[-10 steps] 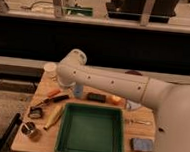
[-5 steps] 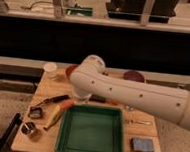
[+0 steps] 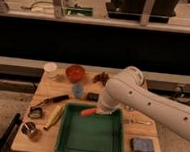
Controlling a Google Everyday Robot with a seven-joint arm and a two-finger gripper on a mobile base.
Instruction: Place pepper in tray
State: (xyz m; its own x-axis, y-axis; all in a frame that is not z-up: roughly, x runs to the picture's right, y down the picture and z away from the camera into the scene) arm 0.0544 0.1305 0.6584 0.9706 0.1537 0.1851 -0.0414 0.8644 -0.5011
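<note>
Dark shelving and a pale counter edge fill the background behind a small light wooden table (image 3: 47,89), and a shallow green plastic tray (image 3: 65,143) sits near the table's front edge.

Above the tray's back rim hangs the small red-orange pepper (image 3: 89,111), a slim, elongated shape tilted a little, its left end over the tray floor and its right end running up under the gripper (image 3: 101,111). That gripper hangs over the back of the tray at the end of the thick white robot arm (image 3: 146,102), which sweeps in from the right. The claw is clamped on the pepper, and the pepper is held in the air above the tray.

Round about stand a red bowl (image 3: 75,72), a white cup (image 3: 50,68) and a small blue cup (image 3: 77,90). A dark flat block (image 3: 92,96) lies just behind the tray. A black-handled utensil (image 3: 53,100) and a yellow banana-like piece (image 3: 54,118) lie left of the tray, and a blue sponge (image 3: 142,145) lies right of it. Brownish clutter (image 3: 101,77) at the back (partly behind the arm) is too vague to name, and the arm is cut off at the right edge.
</note>
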